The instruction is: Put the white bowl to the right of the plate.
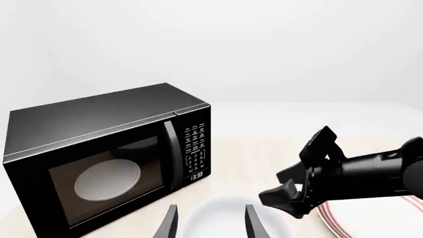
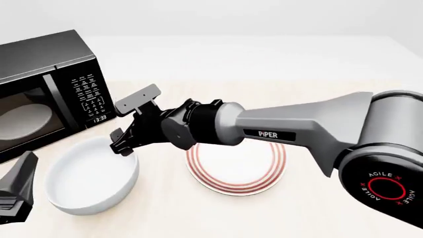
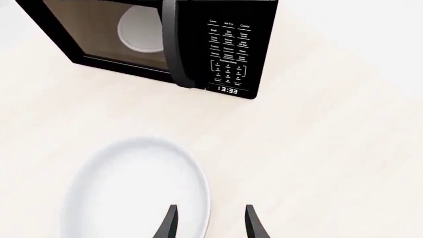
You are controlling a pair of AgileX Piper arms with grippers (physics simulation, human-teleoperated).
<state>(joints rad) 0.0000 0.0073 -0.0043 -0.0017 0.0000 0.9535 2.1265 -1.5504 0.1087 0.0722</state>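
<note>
The white bowl sits on the table, left of the red-ringed plate. My right gripper is open and hovers over the bowl's right rim, its arm crossing above the plate. In the right wrist view the right gripper has the bowl's rim between its fingers. In the left wrist view my left gripper is open, and the bowl lies beyond its fingers. The right gripper and the plate also show there. Only part of the left arm shows in the front view.
A black microwave stands at the back left with its door shut; a pale oval disc shows through its glass. It also shows in the left wrist view and the right wrist view. Bare table lies right of the plate.
</note>
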